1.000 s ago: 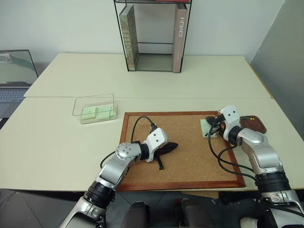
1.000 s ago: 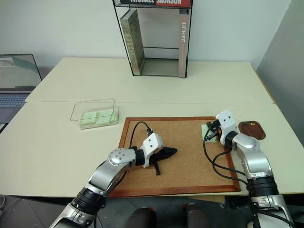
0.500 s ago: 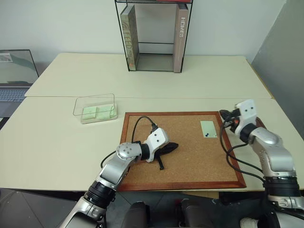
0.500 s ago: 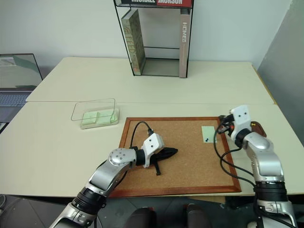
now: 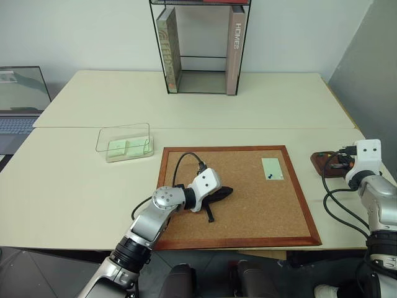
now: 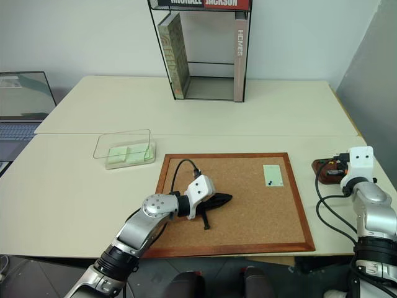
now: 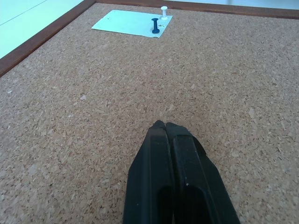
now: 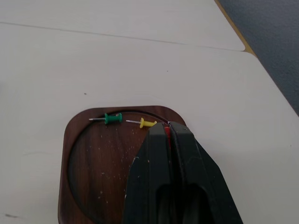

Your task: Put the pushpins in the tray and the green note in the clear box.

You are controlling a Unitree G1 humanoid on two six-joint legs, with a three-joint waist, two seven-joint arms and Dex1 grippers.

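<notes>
Desk (image 5: 186,105): right gripper (image 8: 167,129) clamped on red pushpin (image 8: 167,131) over tray (image 8: 93,158); left gripper (image 7: 163,126) pressed together on corkboard (image 5: 242,211).

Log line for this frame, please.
right gripper: shut on red pushpin, over tray | left gripper: shut, on corkboard | green note: pinned by dark pushpin

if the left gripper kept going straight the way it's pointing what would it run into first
Probably the green note pinned to the corkboard, with the dark pushpin standing in it. The shut left gripper sits low over bare cork aimed that way, though it may scrape the cork first.
</notes>
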